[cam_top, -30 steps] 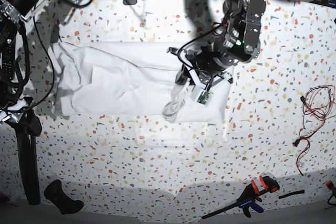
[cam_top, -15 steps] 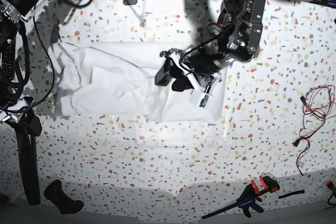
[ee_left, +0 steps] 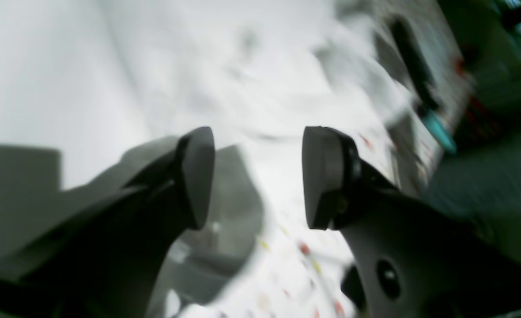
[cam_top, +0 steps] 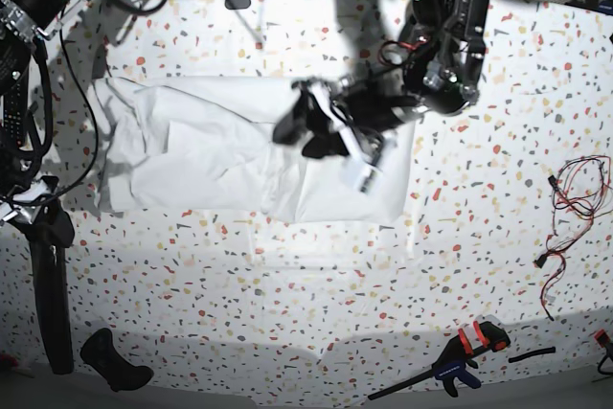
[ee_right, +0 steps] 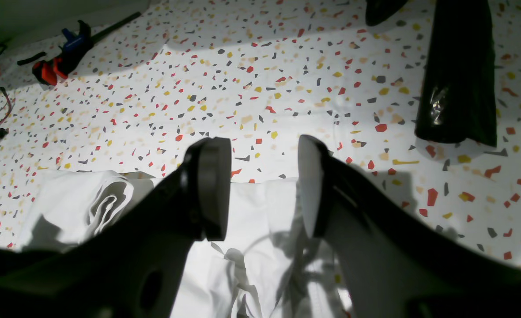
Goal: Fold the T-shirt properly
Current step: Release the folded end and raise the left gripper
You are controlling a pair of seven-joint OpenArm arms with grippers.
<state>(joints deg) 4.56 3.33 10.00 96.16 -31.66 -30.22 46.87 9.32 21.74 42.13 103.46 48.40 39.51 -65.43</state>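
Observation:
The white T-shirt (cam_top: 192, 150) lies spread across the speckled table, its right part folded over into a flat rectangle. My left gripper (cam_top: 305, 131) hovers over the shirt's middle, jaws open, nothing between them. The left wrist view is blurred; my left gripper (ee_left: 256, 150) shows part open there with white T-shirt (ee_left: 110, 66) beyond. In the right wrist view my right gripper (ee_right: 262, 150) is open and empty above the T-shirt (ee_right: 251, 221) near its edge, with a bunched fold at the left. In the base view the right gripper itself is hidden at the left edge.
An orange and blue clamp (cam_top: 469, 352) lies near the front edge, also seen as the clamp (ee_right: 62, 53). Red wires (cam_top: 575, 198) trail at the right. A black post (cam_top: 48, 284) stands at the left, the same black post (ee_right: 459, 75) in the right wrist view.
My left gripper opened, let go of the bunched cloth and moved left over the shirt. The released fold now lies flatter. The right arm has not moved.

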